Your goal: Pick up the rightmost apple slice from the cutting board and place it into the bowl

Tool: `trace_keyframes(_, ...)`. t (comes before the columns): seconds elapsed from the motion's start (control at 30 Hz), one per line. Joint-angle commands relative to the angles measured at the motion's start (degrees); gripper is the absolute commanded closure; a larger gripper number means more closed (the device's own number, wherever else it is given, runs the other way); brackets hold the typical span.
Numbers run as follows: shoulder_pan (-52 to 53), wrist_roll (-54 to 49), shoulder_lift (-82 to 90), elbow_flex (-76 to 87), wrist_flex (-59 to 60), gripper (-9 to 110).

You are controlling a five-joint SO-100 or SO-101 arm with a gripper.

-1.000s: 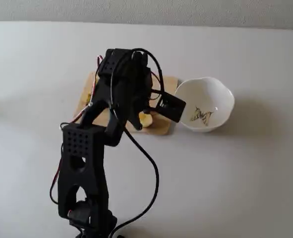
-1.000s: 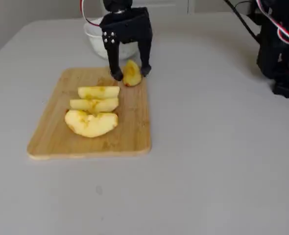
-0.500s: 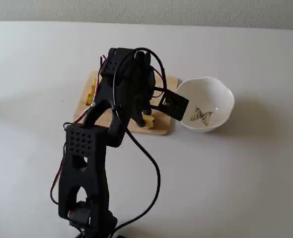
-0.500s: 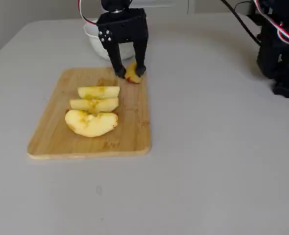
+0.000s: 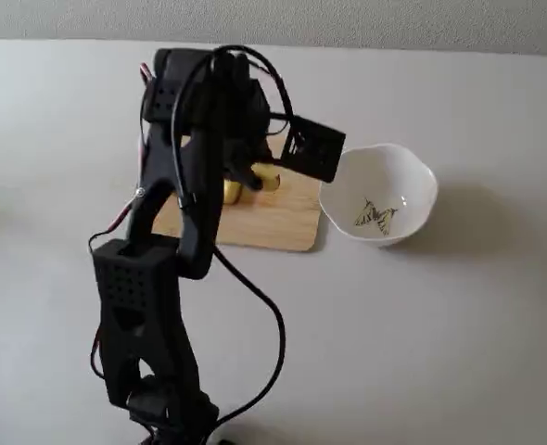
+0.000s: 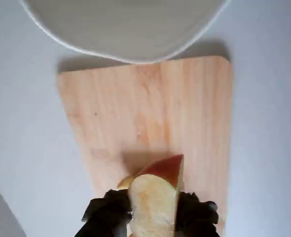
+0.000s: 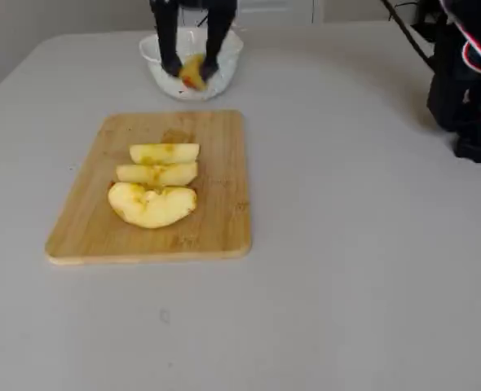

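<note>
My gripper [image 6: 150, 218] is shut on an apple slice [image 6: 153, 197], pale flesh with a strip of red skin, held above the near end of the cutting board [image 6: 145, 108]. The white bowl [image 6: 126, 24] lies just beyond the board's far edge. In a fixed view the gripper [image 7: 191, 68] holds the slice [image 7: 193, 76] in the air in front of the bowl [image 7: 229, 75]. Three pale-yellow slices [image 7: 157, 173] lie stacked side by side on the board [image 7: 216, 228]. In the other fixed view the arm hides most of the board [image 5: 283, 222]; the bowl [image 5: 413, 185] shows its butterfly design.
The arm's base with red and white cables [image 7: 469, 81] stands at the back right of a fixed view. In the other fixed view the arm's black links [image 5: 148, 306] and a loose cable [image 5: 273, 324] cross the table in front of the board.
</note>
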Motion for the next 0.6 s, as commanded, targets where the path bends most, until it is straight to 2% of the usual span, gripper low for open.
trace_keyframes(0.0, 8.79, -2.99, 8.79, -3.96, 1.93, 101)
trace_keyframes(0.27, 21.09, -8.88, 0.97, -3.96, -5.10, 101)
trace_keyframes(0.47, 21.88, -15.21, -4.66, -4.04, -9.32, 56)
trace_keyframes(0.57, 21.27, -16.70, -5.10, -4.04, -10.46, 53)
